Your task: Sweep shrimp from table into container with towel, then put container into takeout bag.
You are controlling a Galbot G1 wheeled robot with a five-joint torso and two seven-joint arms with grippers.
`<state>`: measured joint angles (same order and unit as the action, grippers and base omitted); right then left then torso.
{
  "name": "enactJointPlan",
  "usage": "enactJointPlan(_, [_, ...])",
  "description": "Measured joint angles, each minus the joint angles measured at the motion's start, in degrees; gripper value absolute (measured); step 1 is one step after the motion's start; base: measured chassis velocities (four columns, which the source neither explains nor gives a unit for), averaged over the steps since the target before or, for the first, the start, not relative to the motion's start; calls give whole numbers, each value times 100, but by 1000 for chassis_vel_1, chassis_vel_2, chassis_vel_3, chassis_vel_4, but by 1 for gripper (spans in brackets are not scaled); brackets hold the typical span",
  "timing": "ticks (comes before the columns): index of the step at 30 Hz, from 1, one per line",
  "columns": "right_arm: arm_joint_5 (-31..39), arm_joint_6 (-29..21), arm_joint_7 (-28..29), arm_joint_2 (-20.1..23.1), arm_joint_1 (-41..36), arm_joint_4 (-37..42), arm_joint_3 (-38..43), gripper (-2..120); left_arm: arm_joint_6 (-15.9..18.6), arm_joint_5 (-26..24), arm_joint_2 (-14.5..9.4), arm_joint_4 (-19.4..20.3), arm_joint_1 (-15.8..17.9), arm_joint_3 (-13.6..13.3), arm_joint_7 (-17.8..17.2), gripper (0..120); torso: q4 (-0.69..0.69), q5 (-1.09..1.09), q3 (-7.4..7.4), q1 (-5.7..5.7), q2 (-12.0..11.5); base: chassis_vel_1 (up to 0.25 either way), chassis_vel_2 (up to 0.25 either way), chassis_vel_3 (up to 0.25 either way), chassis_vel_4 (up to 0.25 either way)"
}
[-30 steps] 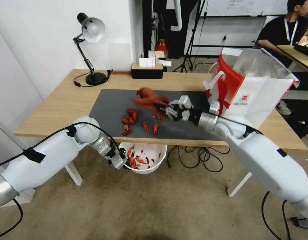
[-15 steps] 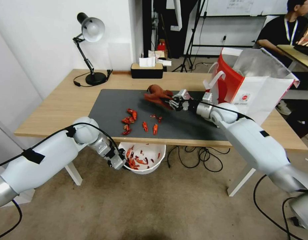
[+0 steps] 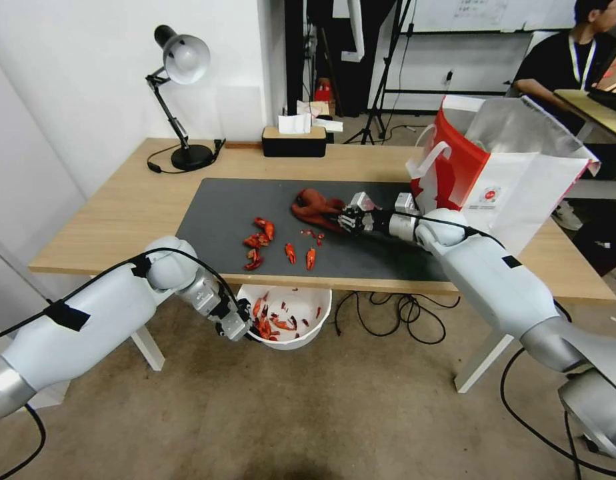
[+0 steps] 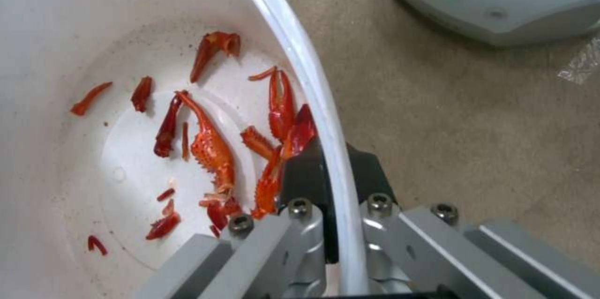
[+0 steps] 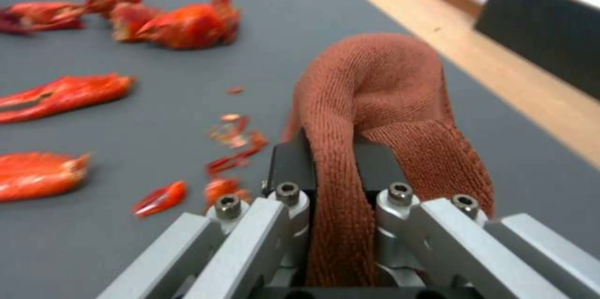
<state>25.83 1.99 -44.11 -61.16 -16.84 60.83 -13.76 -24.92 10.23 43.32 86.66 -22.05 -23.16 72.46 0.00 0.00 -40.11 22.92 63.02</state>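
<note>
The right end effector [image 3: 343,218] is clamped on the towel [image 3: 316,205], which rests on the desk [image 3: 121,207] mat beyond the shrimp [image 3: 276,244]. Below the desk's front edge, the left end effector [image 3: 240,325] grips the container [image 3: 289,319] rim.

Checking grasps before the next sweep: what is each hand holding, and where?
Left hand clamps the container by its rim; right hand pinches a fold of the towel.

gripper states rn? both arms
Left gripper: shut on the container rim, held below the table edge.
Right gripper: shut on the towel, over the mat.
</note>
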Motion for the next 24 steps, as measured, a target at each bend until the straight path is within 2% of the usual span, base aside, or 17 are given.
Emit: enactJointPlan(24, [64, -1, -869, 204, -5, 661, -632, 6, -8, -8, 37, -62, 59, 0, 0, 0, 0, 0, 1, 0, 0, 0, 0, 0, 0])
